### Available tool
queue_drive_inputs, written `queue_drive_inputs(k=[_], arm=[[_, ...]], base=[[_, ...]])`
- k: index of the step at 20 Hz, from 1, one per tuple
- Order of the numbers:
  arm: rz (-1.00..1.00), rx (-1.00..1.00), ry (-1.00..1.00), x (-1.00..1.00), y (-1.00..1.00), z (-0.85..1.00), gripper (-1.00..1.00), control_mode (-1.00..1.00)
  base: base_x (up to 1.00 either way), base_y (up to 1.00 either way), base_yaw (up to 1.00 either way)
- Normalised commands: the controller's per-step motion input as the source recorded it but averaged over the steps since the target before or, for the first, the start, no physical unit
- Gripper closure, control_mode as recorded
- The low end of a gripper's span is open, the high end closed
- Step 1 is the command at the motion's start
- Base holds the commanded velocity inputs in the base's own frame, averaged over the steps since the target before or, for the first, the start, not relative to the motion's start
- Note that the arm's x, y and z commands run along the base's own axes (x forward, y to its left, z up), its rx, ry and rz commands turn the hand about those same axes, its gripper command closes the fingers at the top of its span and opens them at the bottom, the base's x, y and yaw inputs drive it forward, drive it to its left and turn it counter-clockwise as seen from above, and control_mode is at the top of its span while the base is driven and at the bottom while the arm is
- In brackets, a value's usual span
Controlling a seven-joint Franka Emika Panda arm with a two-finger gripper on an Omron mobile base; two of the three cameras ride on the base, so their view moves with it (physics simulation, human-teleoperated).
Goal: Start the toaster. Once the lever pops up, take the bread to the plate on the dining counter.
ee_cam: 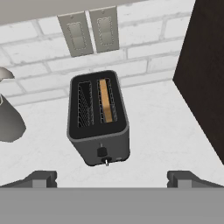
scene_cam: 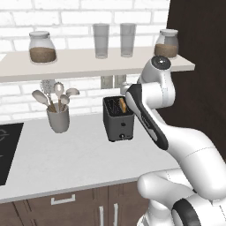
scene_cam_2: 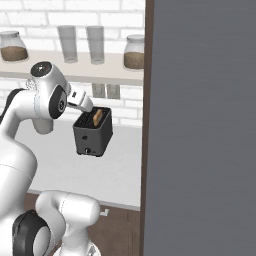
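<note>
My gripper [ee_cam: 112,178] hangs above the worktop [scene_cam: 79,154], in front of and over the toaster [ee_cam: 99,118], with both finger tips [ee_cam: 41,178] spread fully apart and nothing between them. I hold nothing and touch nothing.

The toaster stands upright on the white worktop, close to the brick back wall [ee_cam: 144,52] and below two wall sockets [ee_cam: 89,33]. Its narrow front panel faces me. In the left base view the toaster [scene_cam: 117,118] sits near the worktop's right end, beside the dark tall cabinet [scene_cam: 198,88]; my forearm crosses in front of its right side.

The bread [ee_cam: 105,100] stands on edge in the right-hand slot as the hand view shows it; the other slot holds only its wire grille. In the right base view the slice [scene_cam_2: 97,117] rises a little above the toaster's top.

The lever [ee_cam: 102,151] sits on the front panel, low on it, with a small knob just below.

To the left stands a grey utensil crock [scene_cam: 58,118] with spoons, well apart from the toaster. A shelf [scene_cam: 88,64] above carries two jars and two glasses.
</note>
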Motion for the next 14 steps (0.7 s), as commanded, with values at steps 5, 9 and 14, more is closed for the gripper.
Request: queue_drive_inputs(k=[5,9,14], arm=[[0.00,0.00,0.00,0.00,0.00,0.00,-1.00,-1.00],[0.00,0.00,0.00,0.00,0.00,0.00,-1.00,-1.00],[0.00,0.00,0.00,0.00,0.00,0.00,-1.00,-1.00]], base=[[0.00,0.00,0.00],[0.00,0.00,0.00],[0.00,0.00,0.00]])
